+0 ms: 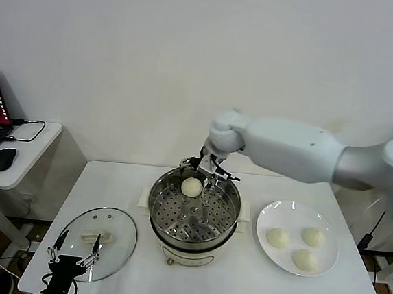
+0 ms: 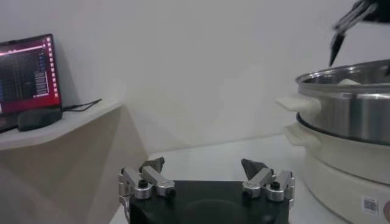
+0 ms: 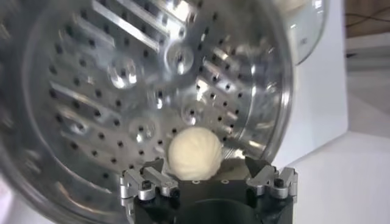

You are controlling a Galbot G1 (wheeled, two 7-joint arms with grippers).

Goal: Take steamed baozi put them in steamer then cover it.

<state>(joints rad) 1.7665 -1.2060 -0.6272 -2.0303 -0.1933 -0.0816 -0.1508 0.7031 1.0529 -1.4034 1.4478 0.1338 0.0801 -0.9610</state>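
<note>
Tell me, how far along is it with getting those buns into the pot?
One baozi already lies on the steamer's perforated tray. The right tool hangs open just above it. Three buns wait on the plate; the glass cover lies on the table near the idle left tool.

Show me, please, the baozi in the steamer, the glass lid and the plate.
baozi in the steamer [image 1: 191, 186], head view, top of the bun.
glass lid [image 1: 117, 233], head view, bare glass beside its handle.
plate [image 1: 267, 217], head view, bare left rim.
</note>
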